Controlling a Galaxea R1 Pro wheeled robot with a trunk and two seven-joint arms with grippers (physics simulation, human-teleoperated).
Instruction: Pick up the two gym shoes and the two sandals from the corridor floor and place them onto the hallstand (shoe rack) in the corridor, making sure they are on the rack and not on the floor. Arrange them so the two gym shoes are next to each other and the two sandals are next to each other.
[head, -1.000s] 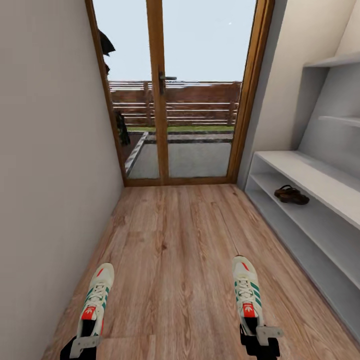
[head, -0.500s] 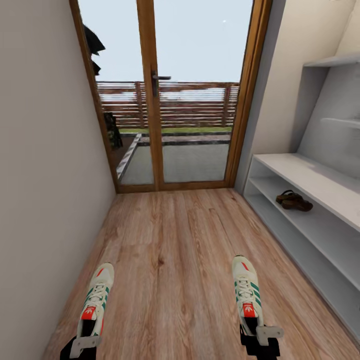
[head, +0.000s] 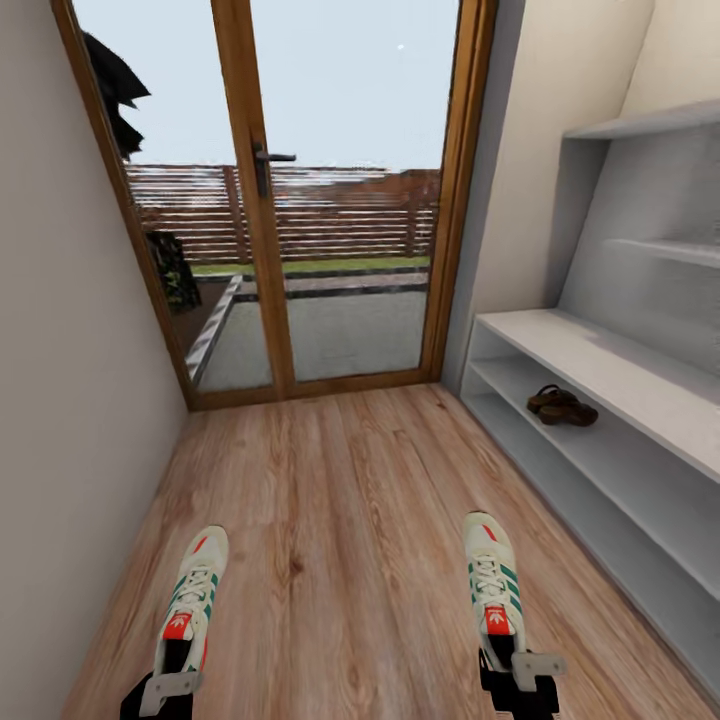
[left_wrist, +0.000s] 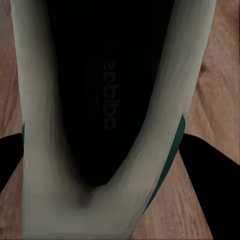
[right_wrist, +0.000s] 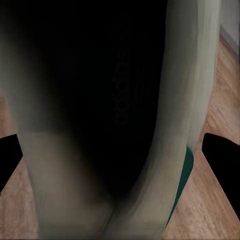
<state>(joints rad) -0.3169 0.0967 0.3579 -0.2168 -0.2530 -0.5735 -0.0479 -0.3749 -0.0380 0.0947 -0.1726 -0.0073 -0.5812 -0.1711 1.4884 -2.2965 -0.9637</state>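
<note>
Two white gym shoes with green stripes hang above the wood-plank corridor floor (head: 340, 480), toes pointing away from me. My left gripper (head: 172, 672) is shut on the heel of the left gym shoe (head: 193, 590), whose dark inside (left_wrist: 95, 100) faces the left wrist camera. My right gripper (head: 512, 668) is shut on the heel of the right gym shoe (head: 492, 578), with its opening (right_wrist: 95, 100) close to the right wrist camera. The two brown sandals (head: 562, 405) lie side by side on a lower shelf of the pale grey hallstand (head: 610, 362) at the right.
A glazed wooden door (head: 260, 200) closes the corridor ahead, with a fence and lawn beyond. A plain wall (head: 60, 420) runs along the left. Two staggered wall shelves (head: 660, 250) sit above the hallstand's bench.
The whole head view has shifted: door and hallstand slid left in the picture, so the camera moved. Both gym shoes stay held in the same spots in the frame.
</note>
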